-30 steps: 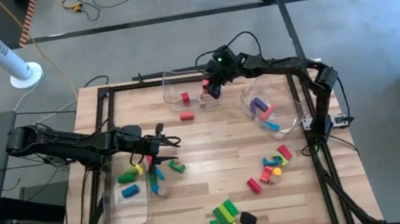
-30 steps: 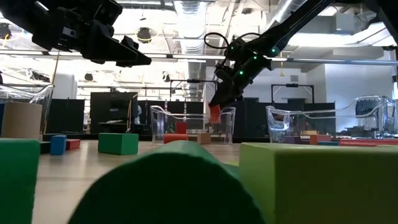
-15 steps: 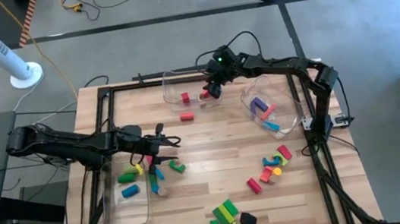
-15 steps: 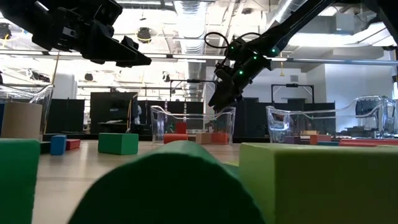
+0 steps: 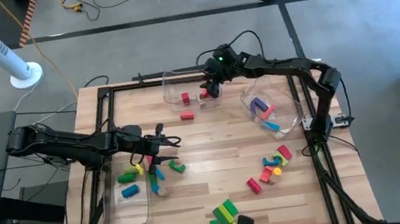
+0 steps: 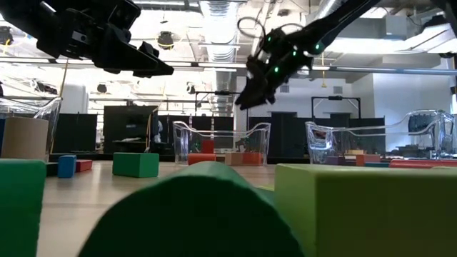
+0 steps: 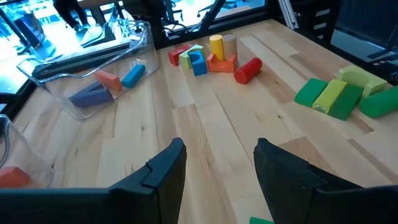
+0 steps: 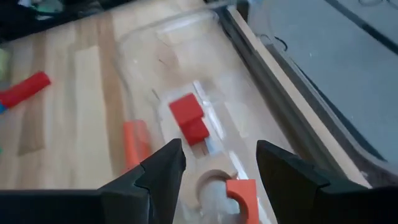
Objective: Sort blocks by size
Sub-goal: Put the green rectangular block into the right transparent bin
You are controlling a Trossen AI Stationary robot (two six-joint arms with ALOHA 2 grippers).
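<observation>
My right gripper [image 5: 210, 88] hangs open above the clear bin [image 5: 173, 79] at the table's far middle, nothing between its fingers [image 8: 163, 177]. In that bin lie a red block [image 8: 189, 118] and an orange arch block [image 8: 244, 194]. My left gripper [image 5: 165, 150] stands open over the table's left half, beside the left clear bin [image 5: 130, 212] and the green, yellow and blue blocks [image 5: 139, 177] in and around it. More blocks lie loose on the table: a red cylinder [image 5: 187, 116], a mixed cluster [image 5: 271, 164] and green ones [image 5: 224, 212].
A third clear bin [image 5: 284, 95] at the far right holds purple, blue and orange blocks [image 7: 102, 84]. A dark frame [image 5: 331, 180] runs along the table's edges. An orange bar lies on the wood [image 5: 212, 145] between the two grippers.
My right gripper has opened and let go of a red block, which has dropped into the far middle bin. The gripper has then risen above the bin.
</observation>
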